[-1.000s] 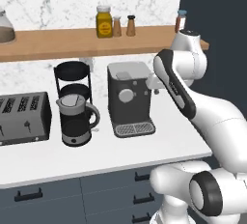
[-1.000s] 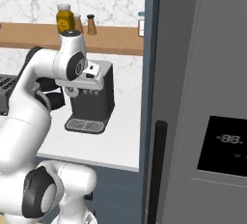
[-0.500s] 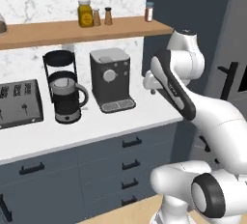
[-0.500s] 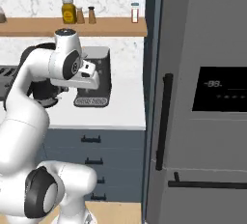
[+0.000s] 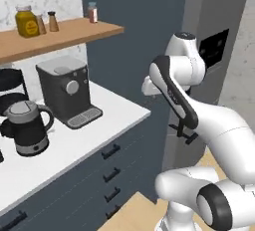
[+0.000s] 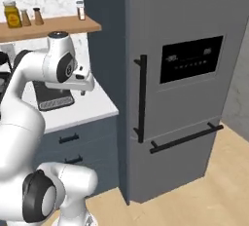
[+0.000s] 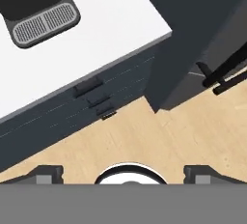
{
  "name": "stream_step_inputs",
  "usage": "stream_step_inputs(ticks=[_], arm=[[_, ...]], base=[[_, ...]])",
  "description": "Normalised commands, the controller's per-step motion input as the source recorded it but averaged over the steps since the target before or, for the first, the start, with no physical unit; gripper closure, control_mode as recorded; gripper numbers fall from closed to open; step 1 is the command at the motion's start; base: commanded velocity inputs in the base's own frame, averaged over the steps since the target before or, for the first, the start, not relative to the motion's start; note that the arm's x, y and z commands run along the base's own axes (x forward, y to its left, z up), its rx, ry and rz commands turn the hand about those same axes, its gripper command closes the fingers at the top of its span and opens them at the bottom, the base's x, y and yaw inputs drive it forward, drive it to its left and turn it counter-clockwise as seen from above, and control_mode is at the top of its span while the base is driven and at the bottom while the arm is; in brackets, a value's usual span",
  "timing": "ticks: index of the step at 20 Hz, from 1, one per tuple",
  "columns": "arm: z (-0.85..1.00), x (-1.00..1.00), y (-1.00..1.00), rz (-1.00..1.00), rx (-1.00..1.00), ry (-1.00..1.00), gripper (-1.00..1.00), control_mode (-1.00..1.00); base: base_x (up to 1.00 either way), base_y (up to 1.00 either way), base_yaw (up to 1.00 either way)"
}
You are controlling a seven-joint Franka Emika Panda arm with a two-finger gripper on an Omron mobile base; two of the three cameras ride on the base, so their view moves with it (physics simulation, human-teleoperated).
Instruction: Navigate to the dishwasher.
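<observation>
Bench [image 5: 107, 120] top: smooth matt white. Shelf [image 5: 60, 33] and floor [image 6: 194, 200]: light wood. Refrigerator [image 6: 180, 30]: matt grey metal, black bar handles.

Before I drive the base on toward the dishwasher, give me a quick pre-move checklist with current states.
1. Dishwasher front found: not ok. The views show the fridge, blue-grey drawers and the white counter, but no flat grey panel with a long top bar handle.
2. Claw empty: ok, nothing between the fingertips in the hand view.
3. Claw open or shut: open, tips set wide apart.
4. Arm tucked clear of the coffee machine and kettle: ok, it hangs past the counter edge.
5. Floor ahead free: ok in what shows.
6. Clearance to the fridge: cannot tell.
</observation>
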Motion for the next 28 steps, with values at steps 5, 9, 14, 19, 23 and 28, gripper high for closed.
stream_step_inputs(ticks=[5, 9, 14, 19, 23, 28], arm=[[0.00, 0.00, 0.00, 0.00, 0.00, 0.00, -1.00, 1.00], [0.00, 0.00, 0.00, 0.00, 0.00, 0.00, -1.00, 1.00], [0.00, 0.00, 0.00, 0.00, 0.00, 0.00, -1.00, 1.00], [0.00, 0.00, 0.00, 0.00, 0.00, 0.00, -1.00, 1.00], [0.00, 0.00, 0.00, 0.00, 0.00, 0.00, -1.00, 1.00], [0.00, 0.00, 0.00, 0.00, 0.00, 0.00, -1.00, 1.00]], base=[[-0.08, 0.38, -0.86], [0.00, 0.31, -0.81], [0.00, 0.26, -0.84], [0.00, 0.21, -0.92], [0.00, 0.06, -0.88], [0.00, 0.00, -0.85]])
